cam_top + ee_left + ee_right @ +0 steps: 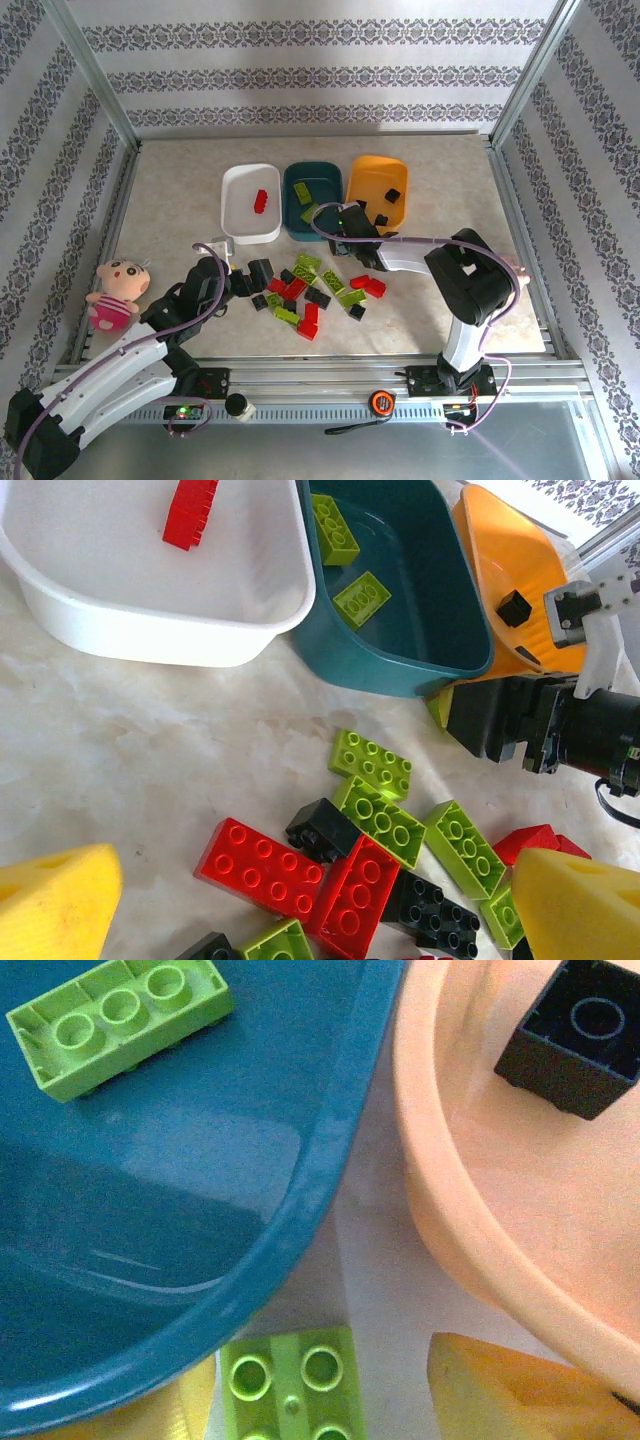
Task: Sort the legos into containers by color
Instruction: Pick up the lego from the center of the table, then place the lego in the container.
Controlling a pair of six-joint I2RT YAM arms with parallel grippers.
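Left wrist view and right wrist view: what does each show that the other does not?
Left wrist: the white tub with a red brick inside, and loose bricks on the table. Right wrist: a lime green brick between its own yellow fingers. Both: the dark teal tub, the orange tub and a black brick in the orange one.

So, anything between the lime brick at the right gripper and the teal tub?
Just the dark teal plastic tub's own near wall; the lime green studded plastic brick is outside it at the right gripper. Nothing else visible; the orange plastic tub sits alongside.
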